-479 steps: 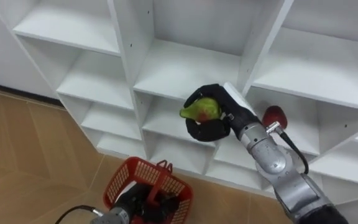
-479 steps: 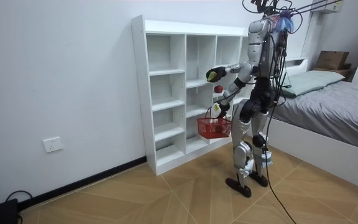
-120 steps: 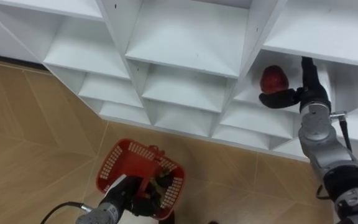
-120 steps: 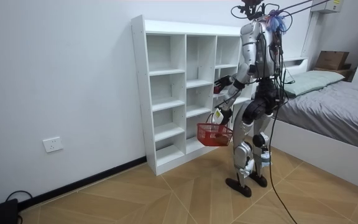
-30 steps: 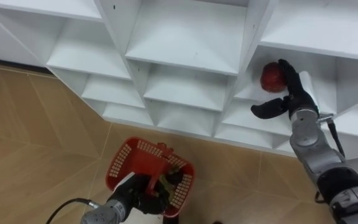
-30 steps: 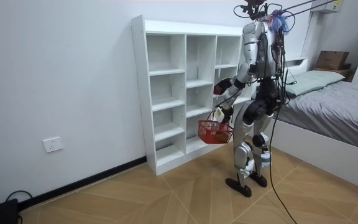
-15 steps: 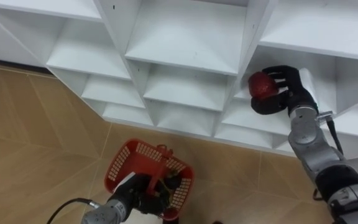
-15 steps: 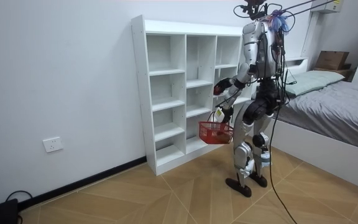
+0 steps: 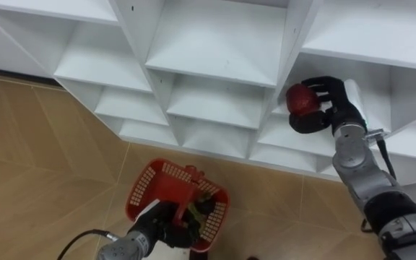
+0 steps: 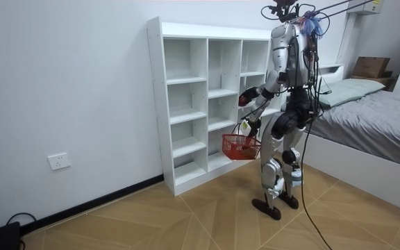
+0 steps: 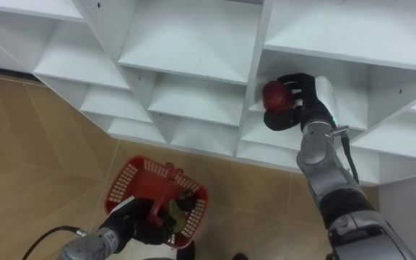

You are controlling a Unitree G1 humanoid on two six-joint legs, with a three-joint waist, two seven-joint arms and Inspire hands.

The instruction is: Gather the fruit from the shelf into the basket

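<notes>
At shelf [image 9: 410, 144] front, rt hand [image 9: 334, 108] clamped on red fruit [image 9: 302, 100], lt hand [image 9: 166, 228] gripping basket [image 9: 150, 178]

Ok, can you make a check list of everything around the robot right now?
surface: white shelf, robot standing before it
job's things: red fruit at the front of a right-side cubby; red basket held low, something green inside
clutter: nothing seen
hands: right hand curled round the red fruit; left hand gripping the red basket's handle
cables: dark cable by the wall, away from the white shelf
surroundings: wooden floor, bed, wall socket
</notes>
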